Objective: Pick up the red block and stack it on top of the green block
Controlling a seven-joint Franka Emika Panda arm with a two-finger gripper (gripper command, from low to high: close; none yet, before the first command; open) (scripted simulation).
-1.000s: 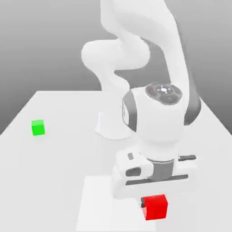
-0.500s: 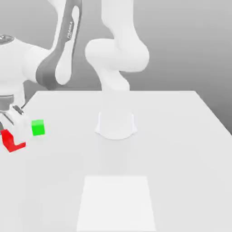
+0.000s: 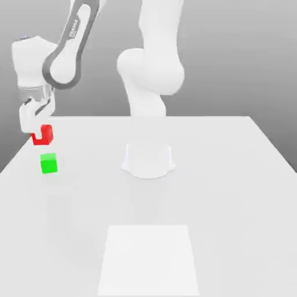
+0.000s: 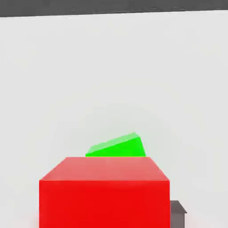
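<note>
Red block (image 3: 44, 134) was off the worktop (image 3: 232, 191), clamped in the hand (image 3: 36, 132) at the exterior view's far left, hanging in the air just above the green block (image 3: 49, 163). A clear gap showed between the two cubes; not touching. The hand's fingers were clenched on the red block, a white finger (image 3: 26, 119) covering part of its side so it read as an L-shaped red patch.

In the hand view the red block (image 4: 104, 193) sat close to the camera, with the green block (image 4: 116, 147) peeking out from behind its top edge, slightly rotated relative to the red one. A dark finger tip (image 4: 178, 213) showed at the red block's lower corner.

Green block rested flat on the worktop near its edge at the exterior view's left, nothing beside it or on top of it.

Arm (image 3: 72, 49) reached out from the white base (image 3: 148, 159) at the worktop's middle and bent over toward the exterior view's left, the hand just above the green block. A paler square patch (image 3: 148, 258) lay on the worktop toward the near edge, well apart from both cubes. No object stood between the red block and the green block.
</note>
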